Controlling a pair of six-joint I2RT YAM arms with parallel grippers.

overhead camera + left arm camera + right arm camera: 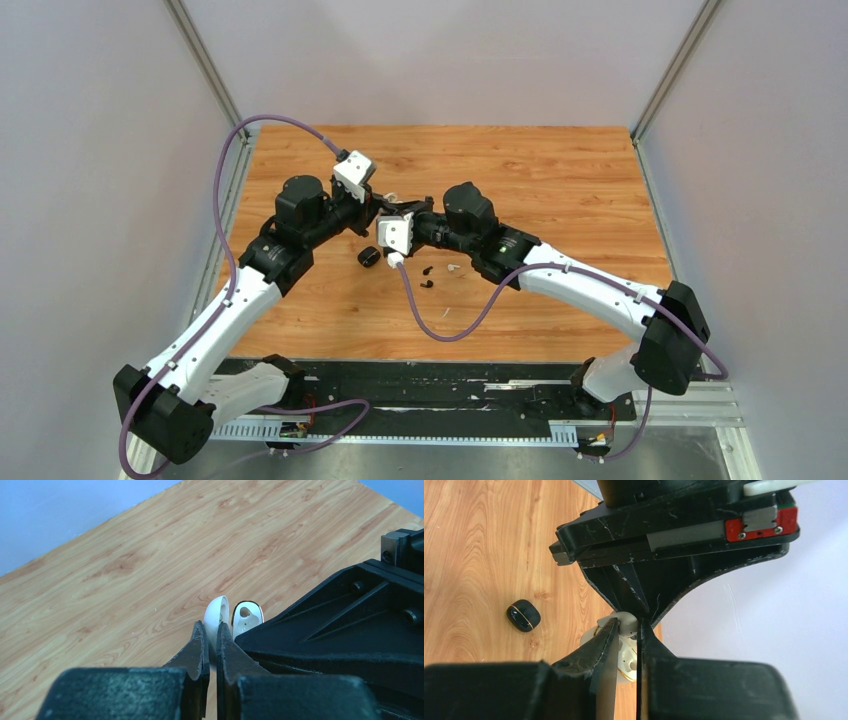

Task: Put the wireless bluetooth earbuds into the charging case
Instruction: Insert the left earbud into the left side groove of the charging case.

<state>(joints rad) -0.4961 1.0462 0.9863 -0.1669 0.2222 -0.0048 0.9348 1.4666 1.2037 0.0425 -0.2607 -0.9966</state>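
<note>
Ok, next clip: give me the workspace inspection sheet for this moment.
Surface: wooden tabletop, no marks seen.
Job's things: white charging case open, held off the table; black case, two black earbuds and one white earbud lie on it.
Clutter: nothing seen.
Grippers: left gripper jaws shut on the white charging case; right gripper jaws at it, grip unclear.
Cables: purple cable loops onto the table near the earbuds.
Surroundings: grey walls, metal frame posts.

I see the wooden table (560, 180) carrying a closed black case (370, 257) near its centre; at the case's three o'clock lie two black earbuds (428, 285) and one white earbud (455, 268).
</note>
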